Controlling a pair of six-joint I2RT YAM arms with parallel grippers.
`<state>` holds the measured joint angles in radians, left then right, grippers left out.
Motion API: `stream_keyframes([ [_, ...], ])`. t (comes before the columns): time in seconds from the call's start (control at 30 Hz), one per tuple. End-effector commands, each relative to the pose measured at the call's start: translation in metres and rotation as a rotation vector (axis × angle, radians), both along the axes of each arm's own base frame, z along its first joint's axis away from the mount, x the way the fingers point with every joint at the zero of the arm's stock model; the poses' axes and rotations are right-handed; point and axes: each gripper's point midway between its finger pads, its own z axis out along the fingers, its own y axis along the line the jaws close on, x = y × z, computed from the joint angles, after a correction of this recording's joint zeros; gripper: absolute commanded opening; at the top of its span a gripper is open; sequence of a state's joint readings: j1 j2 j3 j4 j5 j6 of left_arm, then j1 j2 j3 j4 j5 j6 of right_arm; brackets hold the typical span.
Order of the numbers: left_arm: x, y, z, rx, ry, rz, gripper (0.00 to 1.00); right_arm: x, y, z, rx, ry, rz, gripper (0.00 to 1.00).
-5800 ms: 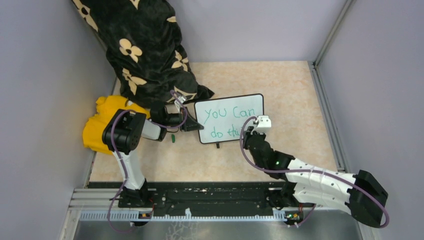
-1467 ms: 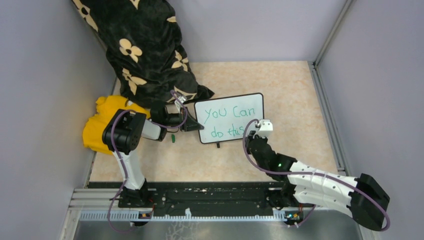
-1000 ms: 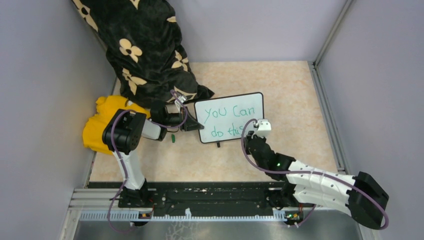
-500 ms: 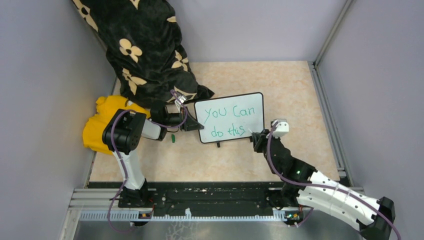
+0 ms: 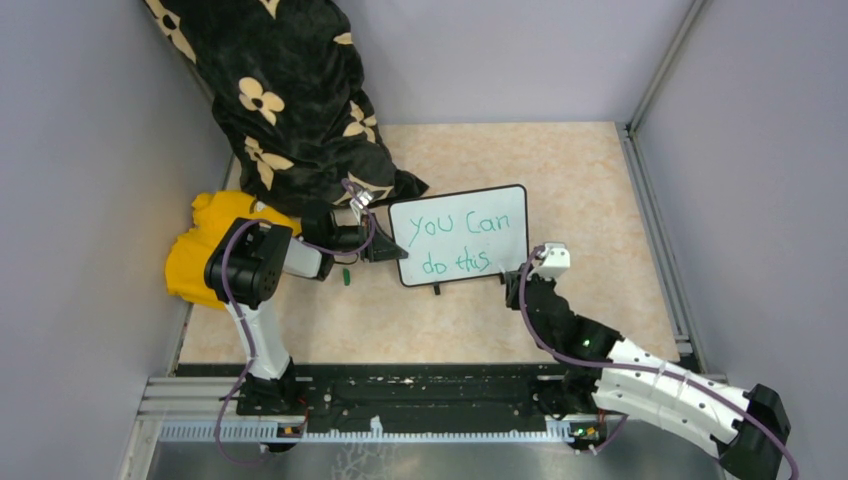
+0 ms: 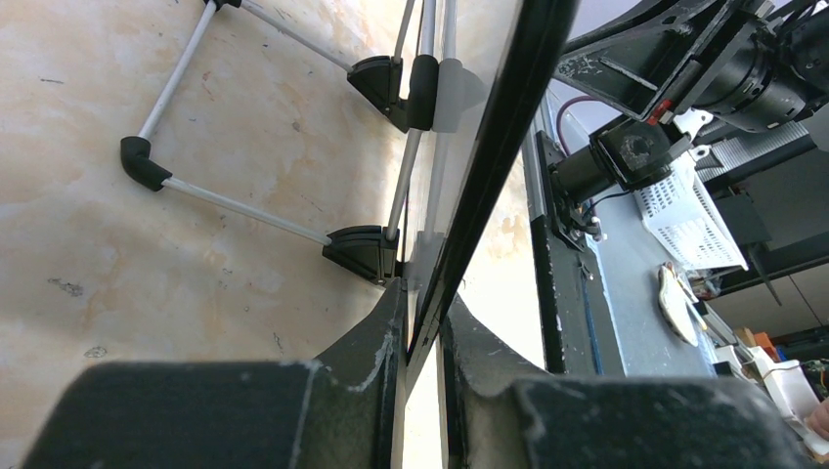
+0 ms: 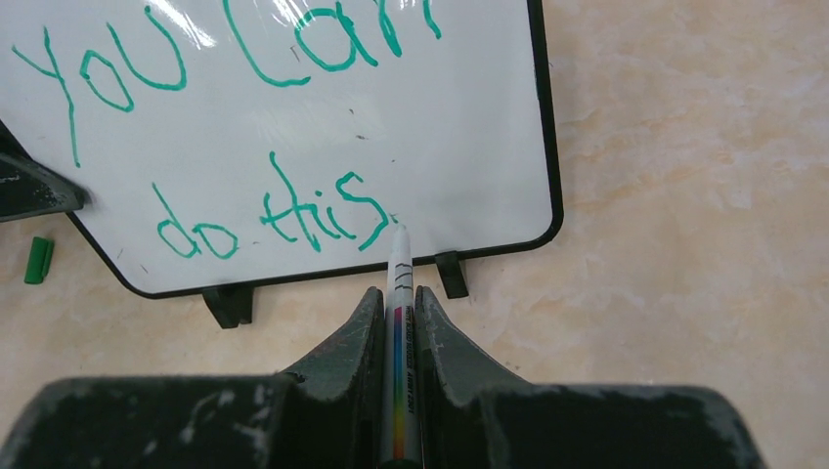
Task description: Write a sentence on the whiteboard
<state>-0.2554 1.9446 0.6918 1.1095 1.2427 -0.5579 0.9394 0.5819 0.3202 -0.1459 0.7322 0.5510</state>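
Looking down on a beige mottled table (image 5: 590, 190), closed in by grey walls on the left, far and right sides. Finding a black cloth (image 5: 290, 100) with cream flowers heaped in the far left corner and spilling toward the middle. Spotting a yellow bundle (image 5: 195, 250) at the left edge, just near of that cloth and partly behind the left arm. Seeing the whiteboard (image 5: 508, 245) standing about mid-table, leaning back on its two black feet (image 7: 227, 305) and a wire stand (image 6: 264, 210) behind it. Reading the sentence (image 7: 313, 220) in green across it: "you Can" on the far line, "do this" on the near one. Pinching the whiteboard's left edge with the left gripper (image 6: 422, 322), jaws drawn narrow with the black frame clamped between them. Holding the right gripper (image 7: 396, 298) just near of the board's near right corner, jaws closed tight on a white marker (image 7: 399, 259) pointing at the board. Showing the marker tip right beside the end of the final "s"; touching the board or hanging just off it, not telling from these views. Noting a small green cap (image 5: 345, 277) lying on the table just near of the left gripper, left of the board's near left corner.
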Motion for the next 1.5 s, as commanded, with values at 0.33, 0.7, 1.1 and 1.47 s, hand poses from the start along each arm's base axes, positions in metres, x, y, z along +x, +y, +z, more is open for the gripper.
stream_keyframes([
  [0.33, -0.005, -0.001, -0.016, 0.034, 0.087, -0.001, 0.19, 0.004, 0.006, 0.019, 0.049, -0.056, 0.018, 0.0],
  [0.7, -0.005, -0.001, -0.015, 0.034, 0.088, -0.001, 0.19, 0.005, 0.014, 0.016, -0.026, -0.042, 0.073, 0.0],
  [1.1, -0.004, -0.001, -0.017, 0.035, 0.094, 0.001, 0.19, 0.005, 0.014, 0.008, -0.056, -0.017, 0.07, 0.0],
  [1.47, -0.005, -0.001, -0.017, 0.036, 0.096, 0.001, 0.19, 0.014, -0.001, 0.011, -0.009, -0.051, -0.064, 0.0],
])
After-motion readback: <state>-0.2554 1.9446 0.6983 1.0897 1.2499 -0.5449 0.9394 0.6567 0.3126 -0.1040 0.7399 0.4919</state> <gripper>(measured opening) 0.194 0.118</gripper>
